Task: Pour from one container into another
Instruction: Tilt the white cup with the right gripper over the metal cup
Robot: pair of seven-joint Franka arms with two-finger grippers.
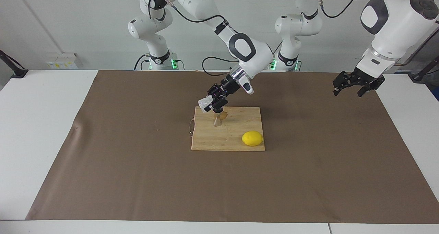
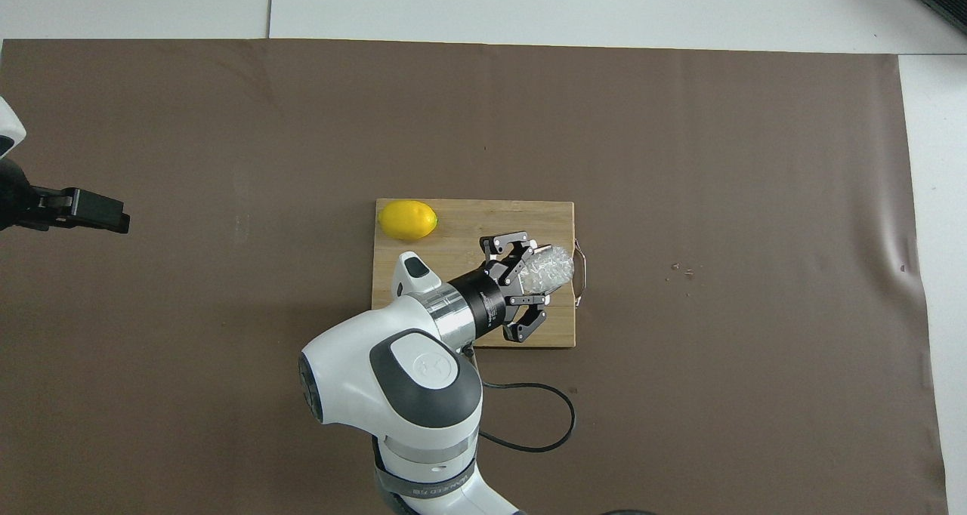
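My right gripper (image 1: 212, 103) is shut on the small crinkly whitish cup (image 1: 205, 105), which it holds tipped on its side in the air. The cup's mouth points toward the right arm's end of the table. Right under the gripper stands the steel hourglass jigger (image 1: 217, 119), upright on the wooden cutting board (image 1: 233, 143). From overhead the gripper (image 2: 533, 277) and the cup (image 2: 550, 266) cover the jigger. My left gripper (image 1: 353, 87) hangs open and holds nothing, waiting over the mat's edge at the left arm's end (image 2: 97, 214).
A yellow lemon (image 1: 252, 138) lies on the board's corner farthest from the robots, toward the left arm's end (image 2: 408, 220). A thin metal handle (image 2: 579, 273) sticks out of the board's side. Brown paper (image 1: 137, 165) covers the table. A black cable (image 2: 544, 424) lies near the right arm's base.
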